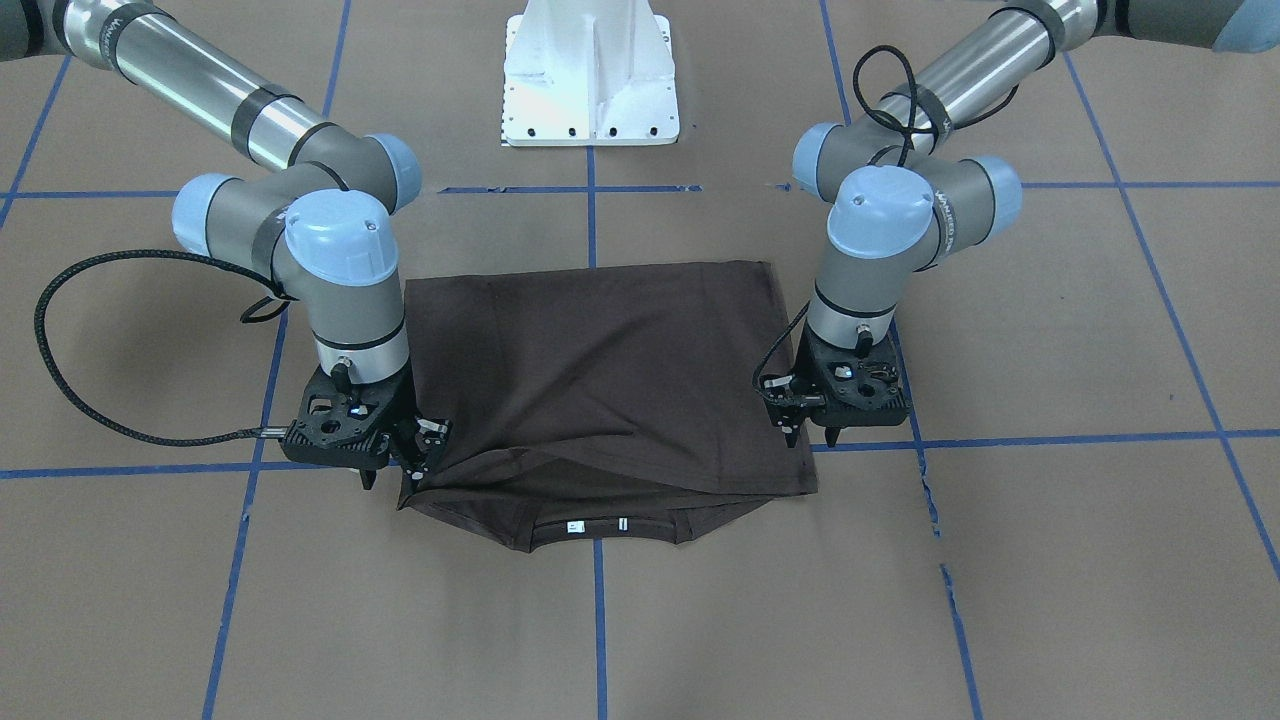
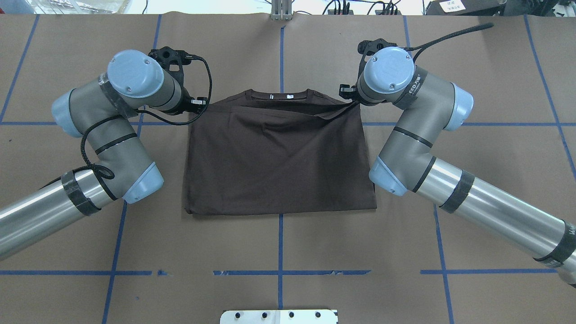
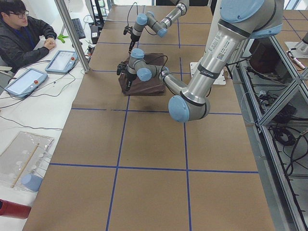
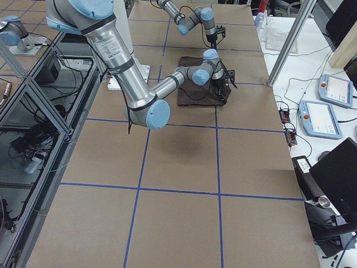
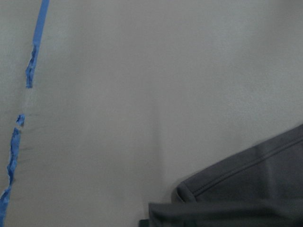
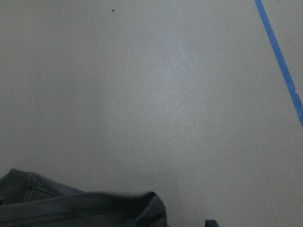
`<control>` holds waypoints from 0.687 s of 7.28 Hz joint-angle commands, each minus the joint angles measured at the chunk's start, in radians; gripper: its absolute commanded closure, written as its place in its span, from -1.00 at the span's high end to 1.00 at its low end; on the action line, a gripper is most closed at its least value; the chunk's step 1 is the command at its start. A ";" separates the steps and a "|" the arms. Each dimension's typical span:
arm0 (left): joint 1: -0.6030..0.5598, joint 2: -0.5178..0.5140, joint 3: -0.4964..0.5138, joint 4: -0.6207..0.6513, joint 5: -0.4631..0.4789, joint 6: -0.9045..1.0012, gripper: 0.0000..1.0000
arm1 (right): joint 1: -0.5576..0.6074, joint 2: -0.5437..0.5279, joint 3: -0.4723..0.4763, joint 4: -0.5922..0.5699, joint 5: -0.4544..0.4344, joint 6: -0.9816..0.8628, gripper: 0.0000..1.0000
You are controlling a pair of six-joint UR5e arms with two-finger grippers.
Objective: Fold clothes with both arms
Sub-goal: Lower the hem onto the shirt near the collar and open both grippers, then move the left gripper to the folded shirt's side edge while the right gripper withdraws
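Brown paper table (image 1: 1050, 560), left gripper (image 1: 811, 440) and right gripper (image 1: 393, 474) pointing down at T-shirt (image 1: 600, 380) corners, jaws apart.

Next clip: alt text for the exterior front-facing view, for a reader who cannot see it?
A dark brown T-shirt lies folded on a brown table gridded with blue tape, collar nearest the camera. The right tool meets a raised corner of the top layer at the view's left; the left tool hangs at the shirt's opposite edge, fingers apart.
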 commanded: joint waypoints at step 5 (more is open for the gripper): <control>0.186 0.312 -0.367 -0.010 -0.025 -0.168 1.00 | 0.065 -0.081 0.040 0.153 0.162 -0.180 1.00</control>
